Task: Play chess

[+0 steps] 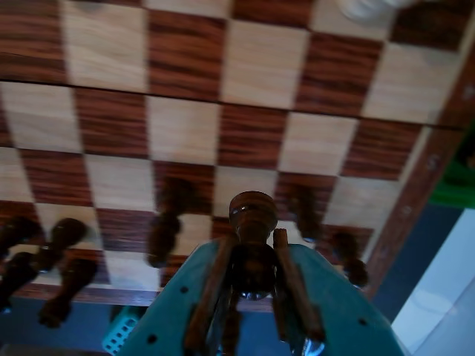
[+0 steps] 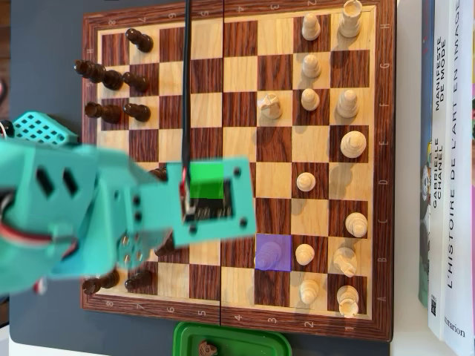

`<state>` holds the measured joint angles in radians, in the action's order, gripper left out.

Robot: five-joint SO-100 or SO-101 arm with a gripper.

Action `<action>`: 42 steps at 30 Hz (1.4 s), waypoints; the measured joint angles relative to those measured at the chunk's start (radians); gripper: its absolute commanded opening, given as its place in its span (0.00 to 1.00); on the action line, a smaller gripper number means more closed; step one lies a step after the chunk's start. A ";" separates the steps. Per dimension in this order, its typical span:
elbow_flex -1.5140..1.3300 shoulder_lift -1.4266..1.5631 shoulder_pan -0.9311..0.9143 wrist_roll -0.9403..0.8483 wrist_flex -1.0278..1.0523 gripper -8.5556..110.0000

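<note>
The pincer (image 1: 252, 259) holds a dark piece (image 1: 252, 215) between its fingers, gripped at the rounded head, with the base sticking out past the fingertips in the wrist view. It looks like a pawn, though blur makes that uncertain. The piece seems lifted off the board (image 1: 185, 126), with the dark ranks lying under and beside it: one dark piece (image 1: 165, 226) to the left, another (image 1: 304, 211) to the right, both near the fingers.

From overhead, the teal arm (image 2: 89, 208) reaches in from the left and covers the middle files on the dark side, so the held piece itself is hidden there. A purple-tinted square (image 2: 273, 252) lies further right, just beside a white pawn (image 2: 304, 254); whether it marks the target cannot be told.

The chief risk, as I judge it, is the neighbours: the fingers sit close between standing pieces, and any sideways swing at low height could topple one. The grip is also high on the piece, at its head, so the piece could tilt or slip if the arm moves sharply. Set down off-centre, it could nudge the white pawn or straddle two squares.
</note>
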<state>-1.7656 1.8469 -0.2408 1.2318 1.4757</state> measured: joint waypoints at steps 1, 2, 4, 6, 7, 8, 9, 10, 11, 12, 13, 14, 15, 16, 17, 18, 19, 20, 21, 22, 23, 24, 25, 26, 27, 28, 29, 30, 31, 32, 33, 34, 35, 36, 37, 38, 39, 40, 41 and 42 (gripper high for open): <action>0.000 0.000 -0.020 -0.012 0.000 0.10; 0.000 0.000 -0.041 -0.023 0.000 0.10; 0.000 0.000 -0.084 -0.040 -0.009 0.10; 0.000 0.000 -0.120 -0.064 -0.038 0.10; 0.000 0.000 -0.135 -0.077 -0.060 0.10; 0.000 0.000 -0.147 -0.087 -0.077 0.10; 0.000 0.000 -0.160 -0.098 -0.094 0.10; 0.000 -0.008 -0.173 -0.107 -0.107 0.10; 0.000 -0.026 -0.184 -0.115 -0.117 0.10; 0.000 -0.052 -0.193 -0.121 -0.124 0.10; 0.002 -0.083 -0.201 -0.126 -0.130 0.10; 0.006 -0.114 -0.207 -0.126 -0.133 0.10; 0.021 -0.152 -0.215 -0.127 -0.137 0.10; 0.044 -0.184 -0.221 -0.133 -0.138 0.10; 0.069 -0.216 -0.227 -0.147 -0.138 0.10; 0.098 -0.249 -0.235 -0.166 -0.138 0.10; 0.127 -0.278 -0.242 -0.183 -0.138 0.10; 0.161 -0.308 -0.250 -0.195 -0.138 0.10; 0.193 -0.339 -0.258 -0.204 -0.138 0.10; 0.225 -0.370 -0.264 -0.212 -0.138 0.10; 0.256 -0.397 -0.270 -0.215 -0.138 0.10; 0.284 -0.428 -0.278 -0.219 -0.138 0.10; 0.310 -0.456 -0.284 -0.225 -0.138 0.10; 0.336 -0.480 -0.291 -0.233 -0.138 0.10; 0.356 -0.503 -0.299 -0.244 -0.138 0.10; 0.379 -0.528 -0.307 -0.250 -0.138 0.10; 0.394 -0.543 -0.313 -0.256 -0.138 0.10; 0.413 -0.561 -0.319 -0.262 -0.138 0.10; 0.430 -0.581 -0.324 -0.268 -0.138 0.10; 0.446 -0.597 -0.327 -0.273 -0.138 0.10; 0.459 -0.609 -0.328 -0.275 -0.138 0.10; 0.472 -0.621 -0.328 -0.275 -0.138 0.10; 0.485 -0.630 -0.328 -0.275 -0.138 0.10; 0.497 -0.641 -0.327 -0.275 -0.138 0.10; 0.508 -0.650 -0.327 -0.275 -0.138 0.10; 0.518 -0.658 -0.327 -0.275 -0.138 0.10; 0.531 -0.667 -0.327 -0.275 -0.138 0.10; 0.541 -0.675 -0.330 -0.275 -0.138 0.10; 0.552 -0.683 -0.334 -0.279 -0.138 0.10; 0.565 -0.690 -0.341 -0.284 -0.138 0.10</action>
<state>-1.2011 1.1566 -0.5814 0.9480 1.3376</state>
